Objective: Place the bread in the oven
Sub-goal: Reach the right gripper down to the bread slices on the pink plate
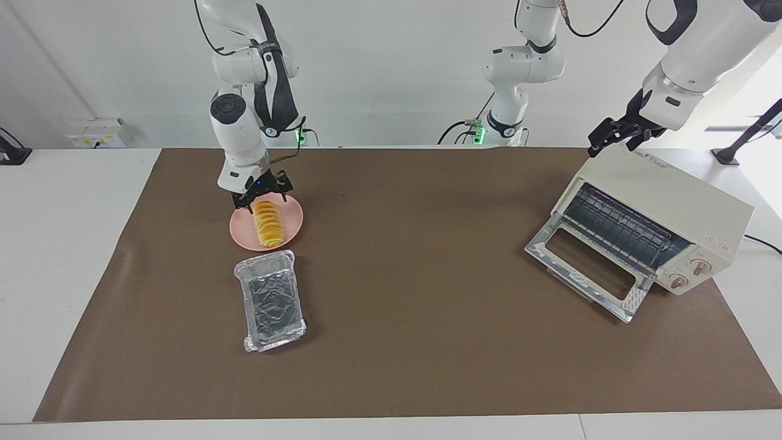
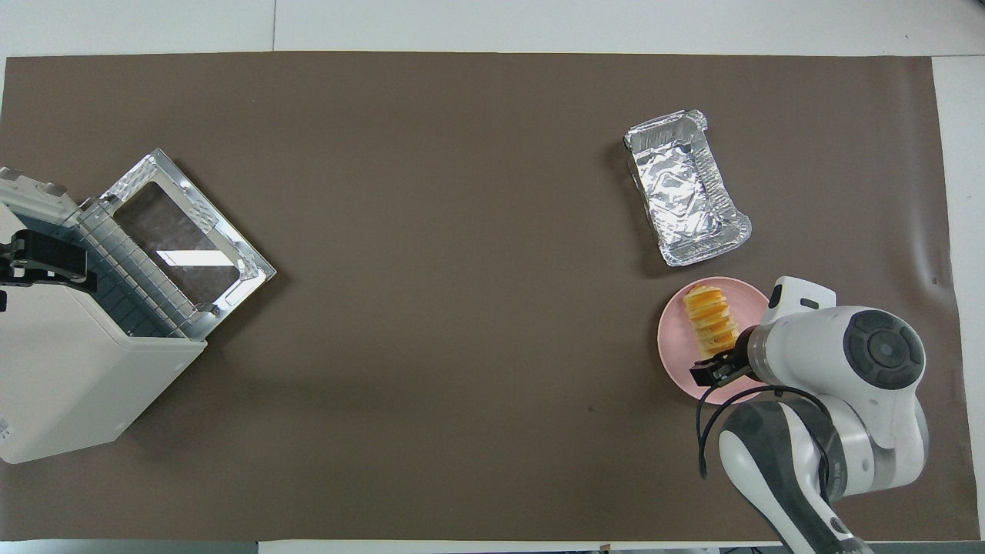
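On the brown mat [image 1: 415,342] in the facing view, the bread [image 1: 267,224] lay lengthwise on a round pink plate [image 1: 293,221] at about 9 o'clock in the picture, toward the right arm's end of the table. The right gripper [image 1: 262,200] hung just over the loaf's end nearer the robots, fingers spread wide and holding nothing; it probably stood there to straddle the loaf before closing. A crinkled foil tray [image 1: 270,302] sat empty just beside the plate, farther from the robots. The oven [image 1: 672,208] stood at about 3 o'clock, at the left arm's end, with its glass door [image 1: 589,276] dropped flat and the wire rack showing, seemingly ready to take the bread. The left gripper [image 1: 617,135] waited over the oven's top corner, its fingers apart and empty.

In the overhead view, the plate [image 2: 677,362] was at about 4 o'clock, with the right gripper [image 2: 712,372] covering the bread's [image 2: 709,319] near end. The foil tray [image 2: 685,188] lay at 2 o'clock. The oven [image 2: 77,392] sat at 9 o'clock, its door [image 2: 185,238] open toward the middle, and the left gripper [image 2: 46,260] hung over its roof edge. Between plate and oven only bare mat [image 2: 462,269] showed; the lowered door itself seemed the 1 thing to clear on the way in.
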### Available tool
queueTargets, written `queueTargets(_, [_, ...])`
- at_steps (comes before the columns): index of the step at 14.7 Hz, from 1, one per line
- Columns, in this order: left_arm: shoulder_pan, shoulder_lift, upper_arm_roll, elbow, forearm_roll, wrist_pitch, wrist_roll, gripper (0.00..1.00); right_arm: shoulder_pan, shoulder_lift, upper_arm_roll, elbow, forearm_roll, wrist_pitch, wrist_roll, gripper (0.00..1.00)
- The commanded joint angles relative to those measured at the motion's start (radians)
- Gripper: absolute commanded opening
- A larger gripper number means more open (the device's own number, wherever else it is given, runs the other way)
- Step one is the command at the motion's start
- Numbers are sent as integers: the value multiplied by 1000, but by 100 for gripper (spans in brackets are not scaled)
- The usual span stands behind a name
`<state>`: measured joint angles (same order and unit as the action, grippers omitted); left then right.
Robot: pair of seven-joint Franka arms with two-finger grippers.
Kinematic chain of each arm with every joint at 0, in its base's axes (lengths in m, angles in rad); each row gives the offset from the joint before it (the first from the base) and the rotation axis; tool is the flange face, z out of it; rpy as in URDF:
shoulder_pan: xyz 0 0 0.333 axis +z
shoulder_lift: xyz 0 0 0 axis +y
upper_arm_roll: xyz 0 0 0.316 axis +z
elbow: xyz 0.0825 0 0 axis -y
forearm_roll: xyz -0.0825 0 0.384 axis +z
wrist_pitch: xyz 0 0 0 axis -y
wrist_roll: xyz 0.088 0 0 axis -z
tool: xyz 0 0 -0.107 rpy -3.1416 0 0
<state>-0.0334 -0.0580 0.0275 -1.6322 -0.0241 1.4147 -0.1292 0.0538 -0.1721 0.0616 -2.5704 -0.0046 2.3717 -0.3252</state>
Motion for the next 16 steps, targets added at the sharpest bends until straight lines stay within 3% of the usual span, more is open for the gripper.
queueTargets(1, [3,-26,2,-29,-7,-2,-1,100,-49,39,4,-8,11,72,-74,100])
queueTargets(5, [3,-26,2,-29,-7,-2,-1,100,-42,48,6,-10,11,73,-54,99])
queueTargets(7, [3,-26,2,-29,-7,-2,-1,100,-37,48,6,-14,11,75,-45,91])
queueTargets(8, [3,-26,2,-29,-7,-2,-1,100,-37,48,6,-14,11,75,-44,82])
queueTargets(9, [3,-26,2,-29,-7,-2,-1,100,-37,48,4,-14,11,75,-44,64])
queueTargets(10, [3,-26,2,-29,-7,-2,-1,100,-37,48,6,-13,11,73,-43,38])
queueTargets(11, [3,-26,2,-29,-7,-2,-1,100,-37,48,6,-13,11,72,-38,5])
queueTargets(12, [3,-26,2,-29,-7,-2,-1,100,-37,48,6,-13,11,69,-28,0])
queueTargets(16, [3,-26,2,-29,-7,-2,-1,100,-35,49,6,1,11,60,-25,0])
